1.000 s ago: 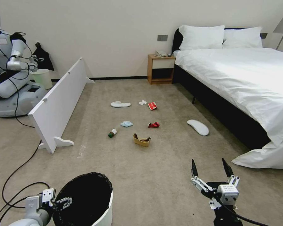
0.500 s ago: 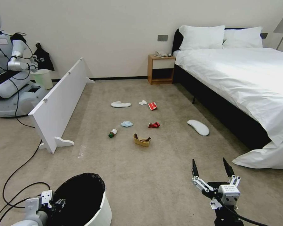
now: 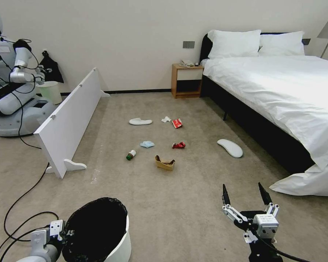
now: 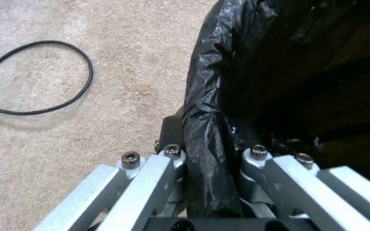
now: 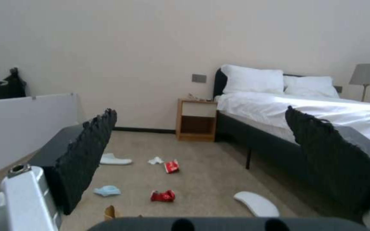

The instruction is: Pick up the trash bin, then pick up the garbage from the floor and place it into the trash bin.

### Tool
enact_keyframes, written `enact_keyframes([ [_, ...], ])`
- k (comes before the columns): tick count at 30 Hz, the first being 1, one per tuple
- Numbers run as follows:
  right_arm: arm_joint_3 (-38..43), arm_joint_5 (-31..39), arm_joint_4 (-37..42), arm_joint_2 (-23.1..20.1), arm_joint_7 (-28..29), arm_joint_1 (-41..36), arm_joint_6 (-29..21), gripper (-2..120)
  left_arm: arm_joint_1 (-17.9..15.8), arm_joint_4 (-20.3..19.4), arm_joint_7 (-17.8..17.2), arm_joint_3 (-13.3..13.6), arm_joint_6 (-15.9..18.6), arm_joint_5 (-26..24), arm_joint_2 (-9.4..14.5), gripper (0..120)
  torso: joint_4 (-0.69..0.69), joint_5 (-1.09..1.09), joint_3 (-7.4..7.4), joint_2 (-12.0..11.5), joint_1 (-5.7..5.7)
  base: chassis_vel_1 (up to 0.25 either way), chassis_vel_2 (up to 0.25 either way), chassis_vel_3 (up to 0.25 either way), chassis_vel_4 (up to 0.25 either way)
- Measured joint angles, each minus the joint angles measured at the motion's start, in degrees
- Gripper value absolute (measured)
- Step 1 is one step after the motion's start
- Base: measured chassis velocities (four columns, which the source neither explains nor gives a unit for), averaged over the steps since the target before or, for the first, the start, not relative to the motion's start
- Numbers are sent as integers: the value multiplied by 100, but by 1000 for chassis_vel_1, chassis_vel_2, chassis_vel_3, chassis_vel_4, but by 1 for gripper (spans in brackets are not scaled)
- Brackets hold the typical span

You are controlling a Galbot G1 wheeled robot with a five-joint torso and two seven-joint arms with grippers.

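**Bin in the left hand, litter well ahead of the right**

Here, from the head view, the trash bin [image 3: 109, 233] sits low at the robot's left, its black bag folded over the white rim. The left hand [image 3: 62, 233] is at the bin's left rim, clamped on the bagged edge. The right hand [image 3: 244, 198] hangs free on the other side, its two dark fingers spread wide with nothing between them. The garbage lies scattered on the carpet well ahead of both hands: the crumpled brown paper [image 3: 164, 162] is nearest, slightly left of the right hand's line, with the brown bottle [image 3: 131, 155] farther left, its long axis slanting across the floor. Beyond lie the red can [image 3: 178, 145], the blue cloth [image 3: 147, 144], the red-white packet [image 3: 176, 123], the white tissue [image 3: 166, 119] and two slippers, one [image 3: 140, 121] far off and the other [image 3: 229, 147] toward the bed [image 3: 280, 87].

From the left wrist view, the hand's silver links close on either side of the glossy black bag [image 4: 206, 128] at the rim, pinching it; a black cable [image 4: 43, 80] loops on the carpet beside.

From the right wrist view, the gaping fingers [image 5: 86, 154] frame the litter straight ahead and below. I judge the free right hand the one to reach for it, the paper first.
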Motion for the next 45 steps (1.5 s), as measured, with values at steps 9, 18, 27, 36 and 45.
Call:
enact_keyframes([
  [9, 33, -9, -12, 9, 18, 17, -4, 100, 68, -153, -47, -30, 13, -69, -45, 9, -3, -8, 2, -3, 0, 0, 0, 0, 0],
  [18, 110, -40, -17, -93, 321, -190, -475, 100, 272, -908, -267, -369, 96, -392, -70, 3, -1, -5, 4, -5, 1, 0, 0, 0, 0],
  [27, 145, 179, -145, -267, 539, -518, -774, 100, 553, -2094, -393, -654, 63, -384, -101, 3, -1, -2, 2, -4, 1, 0, 0, 0, 0],
  [36, 163, 158, -324, -231, 426, -547, -618, 100, 613, -2607, -607, -911, 51, -302, -162, 3, -1, -2, 2, -4, 1, 0, 0, 0, 0],
  [45, 229, 320, -442, -162, 151, -509, -404, 100, 727, -2692, -552, -1045, 7, -215, -276, 3, 0, -2, 2, -3, 1, 0, 0, 0, 0],
])
